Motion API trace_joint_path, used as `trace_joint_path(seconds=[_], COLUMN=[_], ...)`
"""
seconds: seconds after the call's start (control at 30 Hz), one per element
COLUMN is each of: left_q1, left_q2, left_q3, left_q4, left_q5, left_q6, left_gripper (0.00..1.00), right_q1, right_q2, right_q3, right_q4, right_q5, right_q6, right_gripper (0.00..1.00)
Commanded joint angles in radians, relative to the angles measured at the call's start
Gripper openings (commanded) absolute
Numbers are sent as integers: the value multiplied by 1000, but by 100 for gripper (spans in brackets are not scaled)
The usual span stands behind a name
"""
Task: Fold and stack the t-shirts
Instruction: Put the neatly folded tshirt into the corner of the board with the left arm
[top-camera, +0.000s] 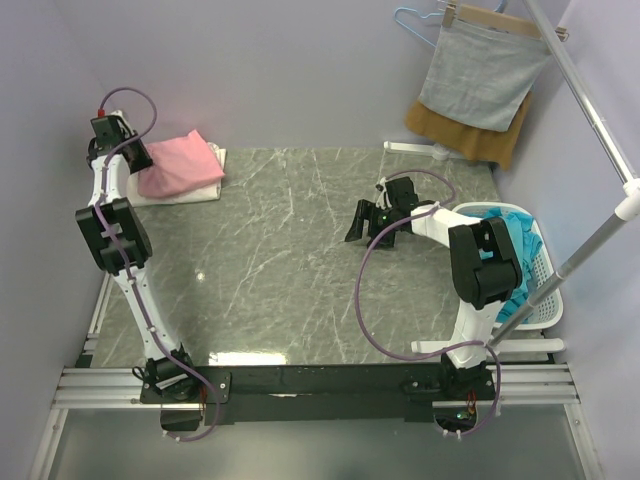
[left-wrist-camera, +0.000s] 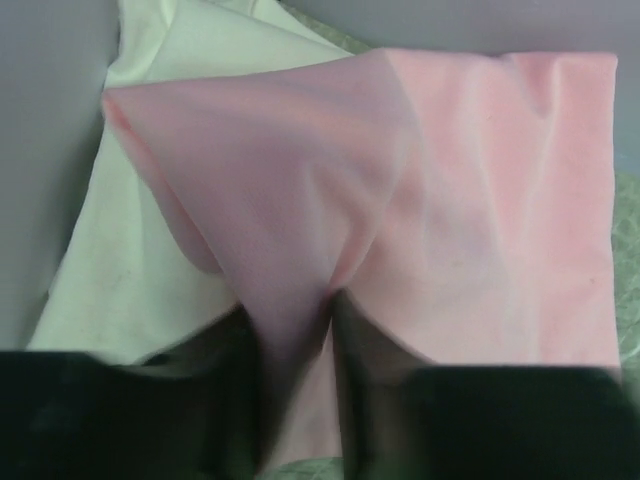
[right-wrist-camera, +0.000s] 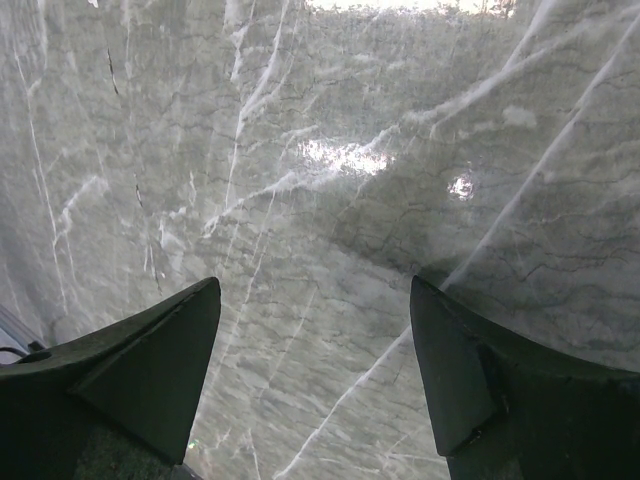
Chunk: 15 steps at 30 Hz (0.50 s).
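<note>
A folded pale pink t-shirt (top-camera: 180, 165) lies on a cream-white t-shirt (top-camera: 205, 192) at the table's far left corner. My left gripper (top-camera: 135, 160) is at the pink shirt's left edge. In the left wrist view my left gripper (left-wrist-camera: 295, 310) is opening around a raised fold of the pink t-shirt (left-wrist-camera: 480, 200), with the cream-white t-shirt (left-wrist-camera: 130, 270) beneath. My right gripper (top-camera: 362, 222) hovers over the bare table at centre right; the right wrist view shows the gripper (right-wrist-camera: 315, 300) open and empty. Teal-blue t-shirts (top-camera: 518, 245) lie in the basket.
A white laundry basket (top-camera: 545, 270) stands at the right edge beside the right arm. A grey cloth (top-camera: 480, 75) hangs from a hanger over a mustard-brown cloth (top-camera: 470, 135) at the back right. A metal rail (top-camera: 600, 130) crosses the right side.
</note>
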Motion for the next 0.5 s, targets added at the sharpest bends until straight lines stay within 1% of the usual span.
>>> trace_joint_path(seconds=[0.0, 0.07, 0.17, 0.2, 0.23, 0.27, 0.3, 0.33, 0.37, 0.43, 0.47], left_q1=[1, 1, -11, -25, -35, -46, -77, -94, -114, -176, -202], left_q2=[-34, -49, -144, -214, -254, -335, -377, -416, -492, -566, -629], left_q3=[20, -7, -114, -179, -214, -249, -311, -342, -401, -473, -547], left_q4=[22, 48, 104, 118, 132, 160, 168, 175, 178, 207, 220], left_q5=[-56, -65, -140, -155, -163, -213, -223, -218, -230, -192, -191], left_q6=[6, -13, -23, -21, -17, -14, -17, -14, -20, -41, -53], left_gripper=[99, 99, 99, 100, 99, 99, 99, 99, 100, 99, 100], right_q1=[7, 7, 13, 22, 30, 30, 30, 30, 32, 33, 33], right_q2=[34, 19, -24, -40, -53, -78, -95, -110, -147, -185, -217], right_q3=[0, -7, -15, -15, -9, -8, -7, -14, -18, -43, -47], right_q4=[-45, -41, -54, -60, -70, -88, -90, -84, -71, -47, -29], right_q5=[23, 28, 84, 148, 187, 216, 247, 262, 276, 301, 308], right_q6=[-30, -27, -39, -50, -64, -70, -76, -84, -82, -76, -75], right_gripper=[83, 83, 84, 85, 87, 91, 93, 94, 96, 98, 99])
